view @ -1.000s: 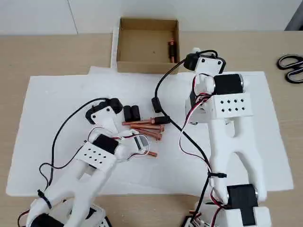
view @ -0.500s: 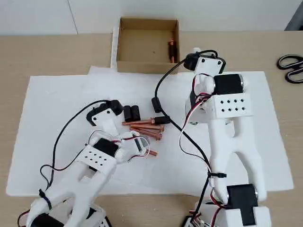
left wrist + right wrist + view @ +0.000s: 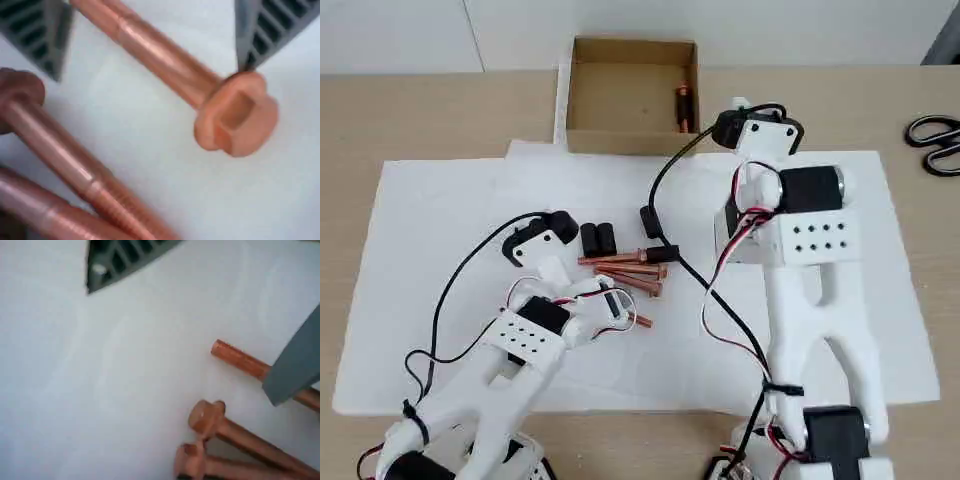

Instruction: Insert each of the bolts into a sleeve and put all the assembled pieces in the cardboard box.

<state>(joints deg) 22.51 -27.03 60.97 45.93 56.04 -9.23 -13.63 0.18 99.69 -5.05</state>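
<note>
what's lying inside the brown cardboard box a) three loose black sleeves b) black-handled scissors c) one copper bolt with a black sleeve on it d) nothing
c: a single copper bolt with a black sleeve lies along one side wall of the brown cardboard box

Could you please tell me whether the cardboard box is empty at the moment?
No, one assembled piece lies inside the cardboard box, along one of its side walls.
</note>
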